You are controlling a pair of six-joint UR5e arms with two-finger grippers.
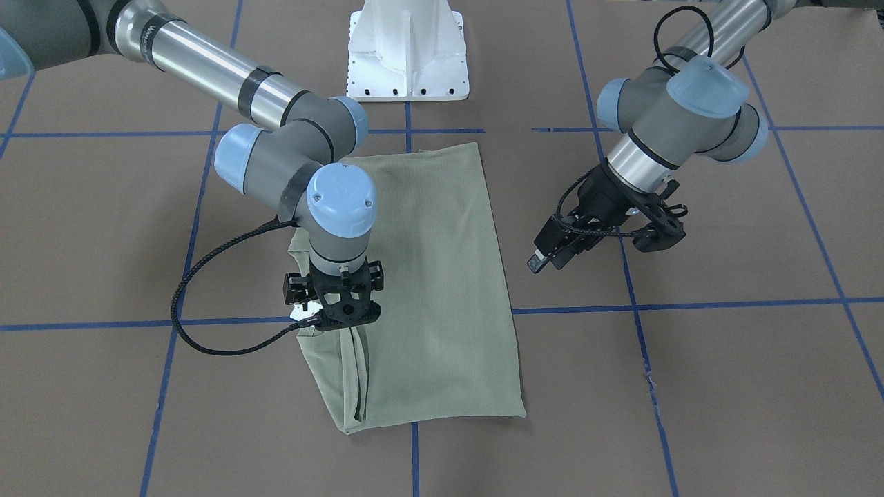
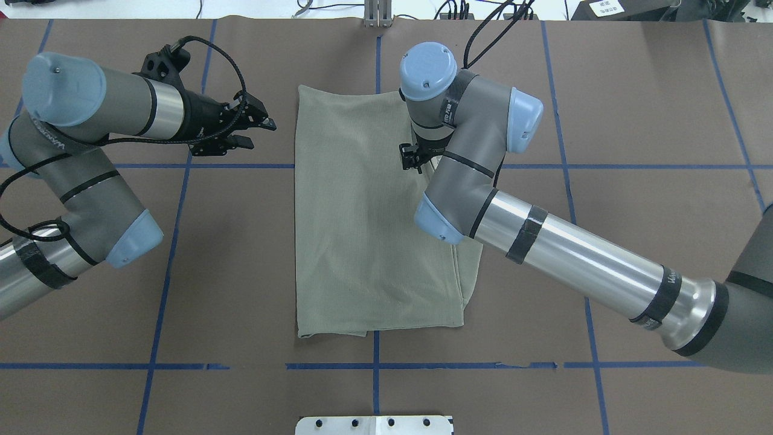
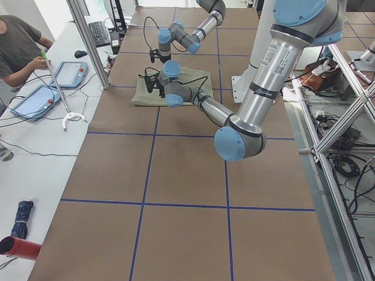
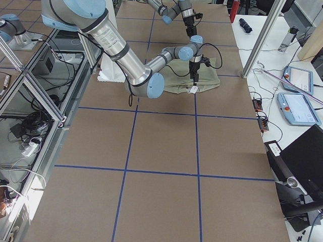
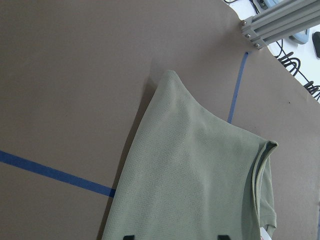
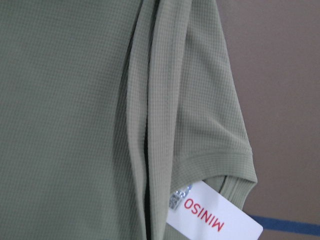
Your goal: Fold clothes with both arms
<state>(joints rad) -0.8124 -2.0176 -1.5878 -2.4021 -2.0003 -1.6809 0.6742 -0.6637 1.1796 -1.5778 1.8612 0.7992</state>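
Shirt [image 2: 362,229] folded lengthwise: right gripper [image 1: 342,310], open, hovers over its tagged end, left gripper [image 2: 258,134] spread and empty; the crosswise fold likely needs both pinching.

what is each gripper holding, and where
Left gripper holds nothing, open beside the shirt. Right gripper sits at the shirt's folded edge; it holds nothing.

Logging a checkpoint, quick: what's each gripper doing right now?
Left gripper: open, holding nothing, beside the shirt.
Right gripper: down over the shirt; open.
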